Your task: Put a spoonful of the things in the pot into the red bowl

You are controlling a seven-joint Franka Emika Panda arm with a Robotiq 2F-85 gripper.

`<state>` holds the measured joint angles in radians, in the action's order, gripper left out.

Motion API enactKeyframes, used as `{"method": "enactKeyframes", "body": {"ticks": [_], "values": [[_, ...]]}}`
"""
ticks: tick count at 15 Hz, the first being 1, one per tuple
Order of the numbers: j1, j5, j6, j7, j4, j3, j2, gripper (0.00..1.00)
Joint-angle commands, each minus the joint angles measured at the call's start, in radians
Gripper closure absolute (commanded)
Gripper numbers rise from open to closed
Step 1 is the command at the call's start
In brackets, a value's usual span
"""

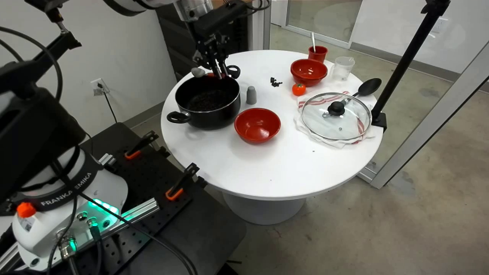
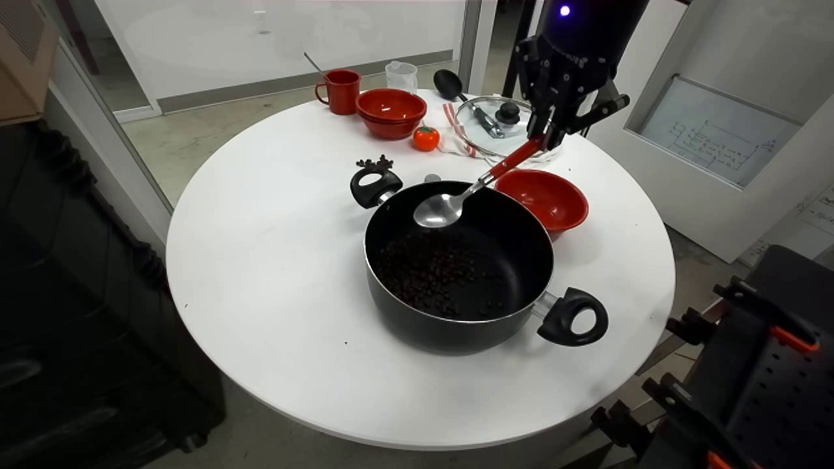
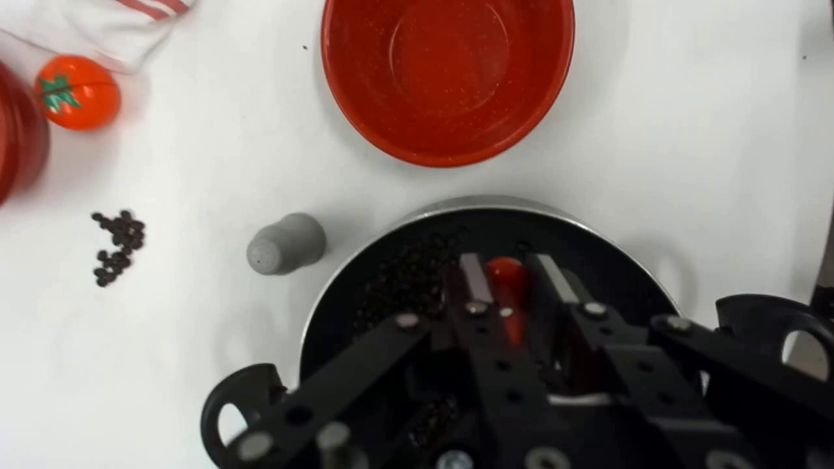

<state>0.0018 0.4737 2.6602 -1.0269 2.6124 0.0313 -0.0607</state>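
My gripper (image 2: 545,129) is shut on the red handle (image 2: 516,159) of a metal spoon (image 2: 439,210), seen in both exterior views and from above in the wrist view. The spoon's shiny head hangs tilted over the black pot (image 2: 449,333), above its rim, and no beans show on it. Small dark beans (image 2: 423,270) lie heaped to one side on the pot's floor. Right beside the pot stands the red bowl (image 1: 257,126), with nothing inside in the wrist view (image 3: 449,71). The fingers hide part of the handle in the wrist view.
A grey shaker (image 1: 251,95) stands close to pot and bowl. Spilled beans (image 3: 117,247) lie on the white table. Farther off are a tomato (image 1: 298,89), stacked red bowls (image 1: 308,71), a red mug (image 2: 341,92) and a glass lid (image 1: 344,122) on a towel.
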Motion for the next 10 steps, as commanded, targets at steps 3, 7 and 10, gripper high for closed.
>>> {"method": "enactKeyframes", "body": {"ticks": [3, 7, 10], "values": [[0.015, 0.333, -0.232, 0.43, -0.087, 0.048, -0.003, 0.95], [0.052, 0.469, -0.446, 0.66, -0.143, 0.076, 0.108, 0.95], [0.079, 0.468, -0.585, 0.765, -0.199, 0.078, 0.223, 0.95]]}}
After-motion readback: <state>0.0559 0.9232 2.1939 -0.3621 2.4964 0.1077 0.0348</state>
